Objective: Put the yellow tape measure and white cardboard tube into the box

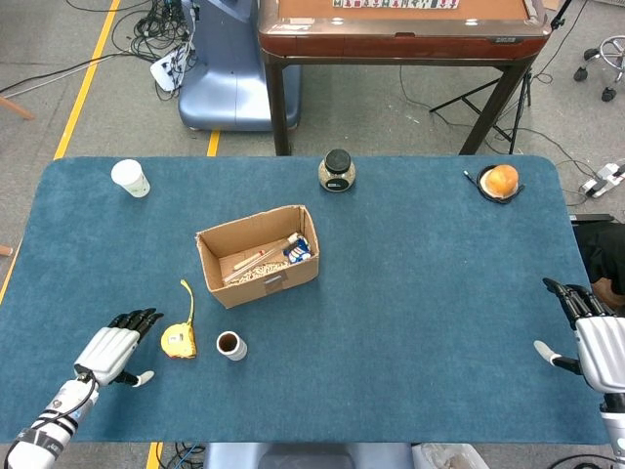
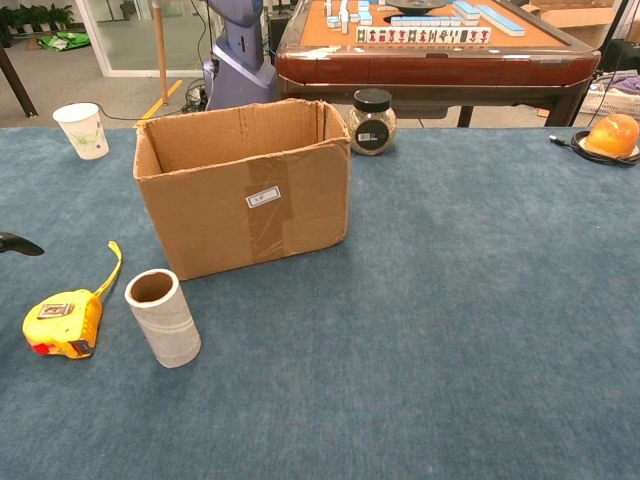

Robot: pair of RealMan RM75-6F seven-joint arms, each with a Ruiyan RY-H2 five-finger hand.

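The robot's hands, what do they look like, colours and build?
Both the left hand and the right hand have a silver-grey ribbed back, black fingers and a pale thumb tip. The left wrist is white with a dark band and a thin dark cable along it.

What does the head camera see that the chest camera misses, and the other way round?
Only the head view shows the left hand whole, the right hand, both open above the table, and the odds and ends inside the box. Only the chest view clearly shows the box's taped front with its label; both show tiles on the far table. Both show the tape measure, tube, paper cup, jar and orange object.
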